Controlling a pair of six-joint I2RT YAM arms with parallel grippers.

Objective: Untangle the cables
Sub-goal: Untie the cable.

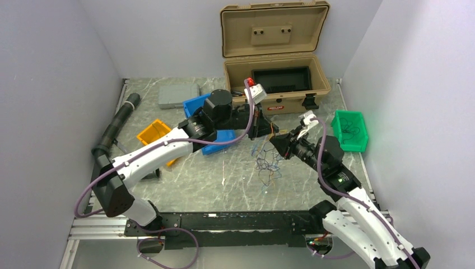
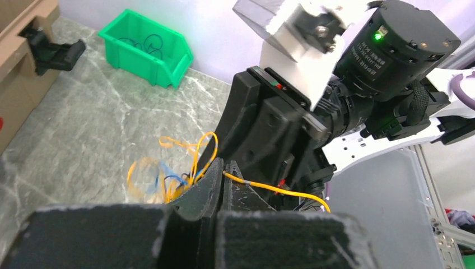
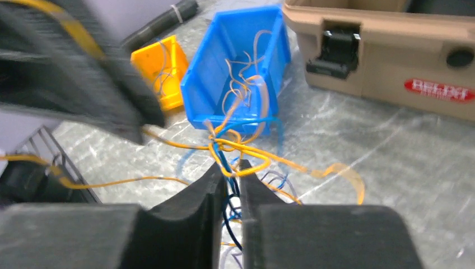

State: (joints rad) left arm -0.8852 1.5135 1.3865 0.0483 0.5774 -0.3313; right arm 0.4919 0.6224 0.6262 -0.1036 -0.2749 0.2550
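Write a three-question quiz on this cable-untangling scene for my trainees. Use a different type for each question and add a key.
1. True or false: the green bin is empty.
2. Multiple choice: what is pinched in the left gripper? A) a yellow wire B) a black hose C) a grey box
3. Short answer: is the tan case open or closed?

Key: 1 false; 2 A; 3 open.
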